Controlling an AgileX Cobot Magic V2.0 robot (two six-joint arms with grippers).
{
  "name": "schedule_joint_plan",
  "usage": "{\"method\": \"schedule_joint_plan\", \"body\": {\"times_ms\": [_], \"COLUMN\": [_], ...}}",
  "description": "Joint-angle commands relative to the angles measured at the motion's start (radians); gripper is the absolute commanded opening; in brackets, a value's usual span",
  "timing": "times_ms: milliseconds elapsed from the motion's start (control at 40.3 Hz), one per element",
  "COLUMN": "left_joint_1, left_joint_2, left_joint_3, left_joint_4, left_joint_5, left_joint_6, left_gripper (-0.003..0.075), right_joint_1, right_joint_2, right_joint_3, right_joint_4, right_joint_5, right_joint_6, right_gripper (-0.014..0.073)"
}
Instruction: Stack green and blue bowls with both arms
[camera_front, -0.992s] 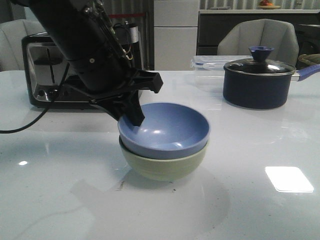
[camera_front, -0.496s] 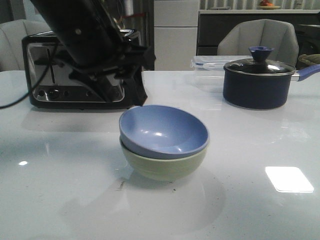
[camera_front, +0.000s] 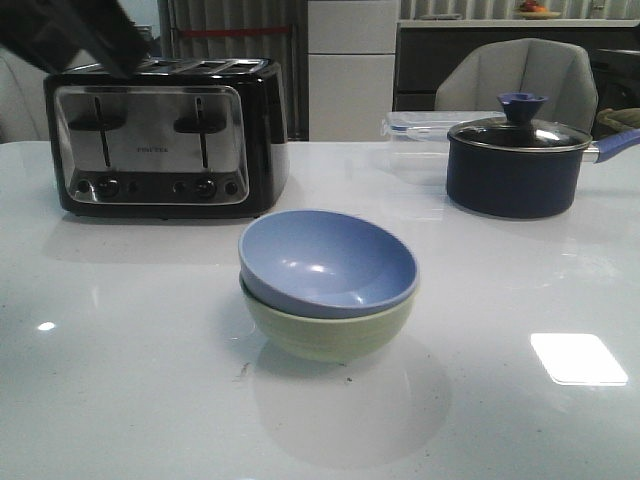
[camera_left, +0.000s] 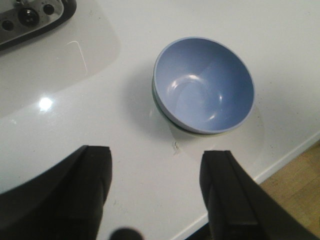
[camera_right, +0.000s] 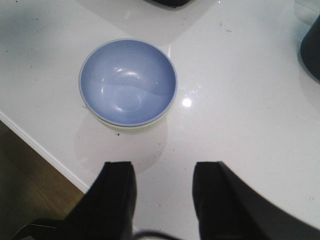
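Observation:
The pale blue bowl (camera_front: 327, 262) sits nested inside the pale green bowl (camera_front: 330, 332) at the middle of the white table. Both stand free, nothing touching them. In the left wrist view the blue bowl (camera_left: 204, 84) lies well beyond my left gripper (camera_left: 156, 165), which is open and empty, high above the table. In the right wrist view the blue bowl (camera_right: 128, 82) with a thin green rim (camera_right: 131, 128) under it lies beyond my right gripper (camera_right: 164, 172), also open and empty. In the front view only a dark part of the left arm (camera_front: 70, 35) shows at the top left.
A black and chrome toaster (camera_front: 165, 135) stands at the back left. A dark navy pot with a glass lid (camera_front: 518, 160) stands at the back right, a clear plastic box (camera_front: 420, 125) behind it. The table's near edge (camera_left: 290, 157) shows in both wrist views.
My left gripper has let go of the blue bowl's rim, lifted and drawn back up and to the left, almost out of the front view. The bowls stay stacked and have not moved.

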Motion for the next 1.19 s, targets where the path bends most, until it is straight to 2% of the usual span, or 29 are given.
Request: {"method": "schedule_joint_plan", "body": {"times_ms": [0,223,421,496,570,620,719,893,1017,1165], "left_joint_1": [-0.008,-0.008,-0.005,-0.005,-0.005,-0.005,-0.005,-0.005,-0.005,-0.005], "left_joint_2": [-0.139,-0.382,-0.507,-0.522,-0.524,-0.522,-0.522,-0.522,-0.522,-0.522], "left_joint_3": [0.051,0.203,0.284,0.3,0.305,0.305,0.305,0.305,0.305,0.305], "left_joint_4": [0.012,0.048,0.167,0.192,0.194,0.194,0.197,0.214,0.26,0.265], "left_joint_5": [-0.044,-0.04,-0.017,-0.017,-0.021,-0.026,-0.037,-0.037,-0.023,-0.012], "left_joint_6": [-0.002,-0.013,-0.164,-0.176,-0.176,-0.176,-0.176,-0.176,-0.176,-0.176], "left_gripper": [0.0456,0.0456,0.0456,0.0456,0.0456,0.0452,0.0393,0.0198,0.0089,0.0093], "right_joint_1": [0.002,0.002,0.002,0.002,0.002,0.002,0.002,0.002,0.002,0.002], "right_joint_2": [-0.007,-0.007,-0.006,-0.006,-0.006,-0.006,-0.006,-0.006,-0.006,-0.006], "right_joint_3": [-0.025,-0.025,-0.025,-0.025,-0.025,-0.025,-0.025,-0.025,-0.025,-0.025], "right_joint_4": [0.007,0.007,0.007,0.0,-0.018,-0.026,-0.027,-0.027,-0.027,-0.027], "right_joint_5": [-0.064,-0.062,-0.057,-0.048,-0.038,-0.028,-0.019,-0.019,-0.019,-0.019], "right_joint_6": [-0.01,-0.01,-0.01,-0.01,-0.01,-0.01,-0.01,-0.01,-0.01,-0.01], "right_gripper": [0.0401,0.0401,0.0401,0.04,0.0374,0.0324,0.0216,0.0052,0.0057,0.0057]}}
